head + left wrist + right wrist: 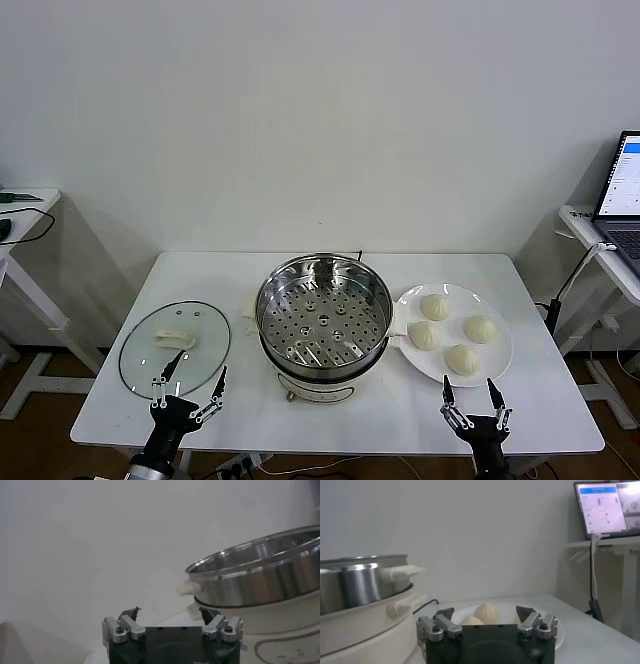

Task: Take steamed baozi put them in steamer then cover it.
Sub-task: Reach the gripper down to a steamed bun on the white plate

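Observation:
The shiny steel steamer (323, 312) stands on its white base at the table's middle, uncovered, its perforated tray bare. Four cream-white baozi (450, 334) lie on a white plate (500, 352) to its right. The glass lid (175, 346) with a white handle lies flat to the steamer's left. My left gripper (188, 392) is open and empty at the table's near edge, just before the lid. My right gripper (470, 401) is open and empty at the near edge, just before the plate. The right wrist view shows baozi (486, 613) ahead of the open fingers; the left wrist view shows the steamer (260, 572).
A laptop (624, 195) sits on a side table at the far right, with cables hanging from it. Another white side table (25, 215) stands at the far left. A white wall runs behind the table.

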